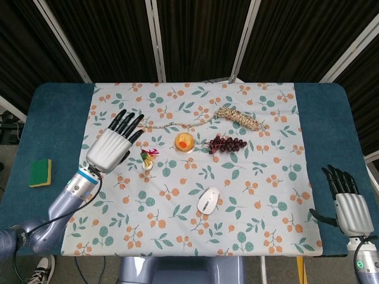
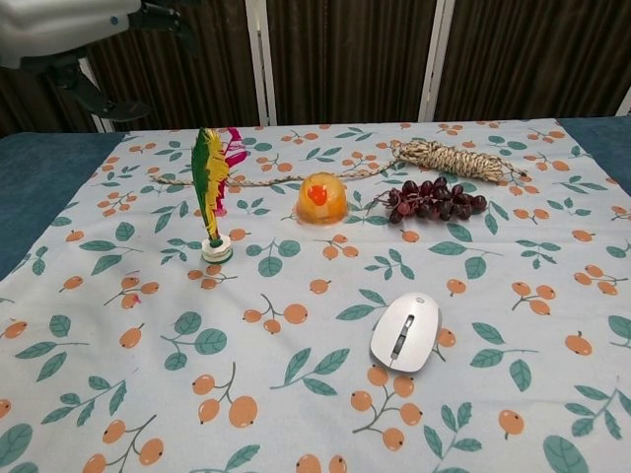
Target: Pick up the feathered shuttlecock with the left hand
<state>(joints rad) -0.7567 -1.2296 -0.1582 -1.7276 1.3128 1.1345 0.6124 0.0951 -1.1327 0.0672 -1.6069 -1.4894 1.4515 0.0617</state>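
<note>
The feathered shuttlecock (image 2: pixel 212 197) stands upright on its white base on the patterned cloth, with green, yellow and pink feathers; from above the shuttlecock (image 1: pixel 148 158) shows small. My left hand (image 1: pixel 111 145) hovers to its left with fingers spread, holding nothing and clear of the feathers. In the chest view only the underside of the left hand (image 2: pixel 69 25) shows at the top left corner. My right hand (image 1: pixel 347 201) hovers open beyond the cloth's front right edge.
An orange dome (image 2: pixel 322 197), dark grapes (image 2: pixel 431 199) and a coiled rope (image 2: pixel 444 158) lie across the back. A white mouse (image 2: pixel 405 331) sits nearer the front. A yellow-green sponge (image 1: pixel 40 173) lies on the blue table at the left.
</note>
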